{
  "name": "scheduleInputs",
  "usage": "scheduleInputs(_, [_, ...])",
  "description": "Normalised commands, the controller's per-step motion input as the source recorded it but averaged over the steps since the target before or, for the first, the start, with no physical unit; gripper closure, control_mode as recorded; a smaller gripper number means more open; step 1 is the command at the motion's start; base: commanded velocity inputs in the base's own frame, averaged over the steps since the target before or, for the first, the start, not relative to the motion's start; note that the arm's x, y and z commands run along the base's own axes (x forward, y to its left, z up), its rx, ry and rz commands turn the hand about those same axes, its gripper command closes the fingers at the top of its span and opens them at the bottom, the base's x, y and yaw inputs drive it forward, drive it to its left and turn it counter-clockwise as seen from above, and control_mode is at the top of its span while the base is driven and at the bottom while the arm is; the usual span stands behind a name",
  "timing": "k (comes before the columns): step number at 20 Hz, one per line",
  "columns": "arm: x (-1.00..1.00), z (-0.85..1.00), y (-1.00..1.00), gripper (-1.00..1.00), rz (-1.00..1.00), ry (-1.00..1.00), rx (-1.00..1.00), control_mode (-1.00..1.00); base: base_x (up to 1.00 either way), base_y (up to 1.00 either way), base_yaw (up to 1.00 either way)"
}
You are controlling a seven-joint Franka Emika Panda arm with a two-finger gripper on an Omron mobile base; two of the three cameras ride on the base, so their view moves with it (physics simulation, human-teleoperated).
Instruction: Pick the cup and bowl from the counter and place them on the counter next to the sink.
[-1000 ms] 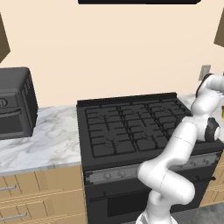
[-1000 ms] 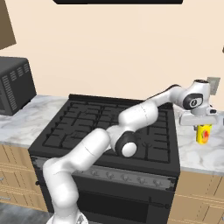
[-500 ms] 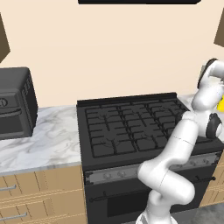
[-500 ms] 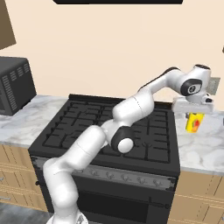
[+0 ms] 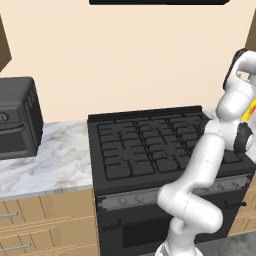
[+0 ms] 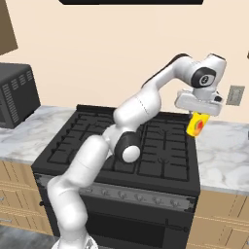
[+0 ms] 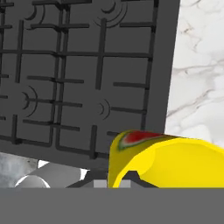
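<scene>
My gripper is shut on the rim of the small yellow cup, which hangs in the air over the right edge of the black stove. The cup's red-orange mark faces the right base camera. In the hand view the cup sits close at the bottom, above the line where the stove meets the marble counter. In the left base view a yellow sliver of the cup peeks out behind the forearm. The bowl and the sink are out of view.
Marble counter runs right of the stove, with a wall outlet above it. Left of the stove, a black oven box stands on more counter. Wooden drawers lie below.
The arm has raised the cup off the right counter and carried it up and left, toward the stove's edge. The gripper stayed shut on it.
</scene>
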Motion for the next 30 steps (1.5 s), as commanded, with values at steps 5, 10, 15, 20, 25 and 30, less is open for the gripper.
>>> scheduleInputs(5, [-0.55, 0.15, 0.99, 1.00, 0.00, -0.01, -0.07, -1.00, 0.00, 0.00, 0.00])
scheduleInputs(10, [-0.56, 0.00, 1.00, 1.00, 0.00, -0.02, -0.09, -1.00, 0.00, 0.00, 0.00])
scheduleInputs(15, [-0.63, 0.00, 1.00, 1.00, 0.00, -0.01, -0.11, -1.00, 0.00, 0.00, 0.00])
scheduleInputs(20, [-0.71, 0.00, 1.00, 1.00, 0.00, -0.06, -0.09, -1.00, 0.00, 0.00, 0.00])
scheduleInputs(25, [-0.76, 0.00, 0.96, 1.00, 0.00, -0.10, -0.11, -1.00, 0.00, 0.00, 0.00])
scheduleInputs(30, [-0.61, 0.07, 0.82, 1.00, 0.00, -0.07, -0.14, -1.00, 0.00, 0.00, 0.00])
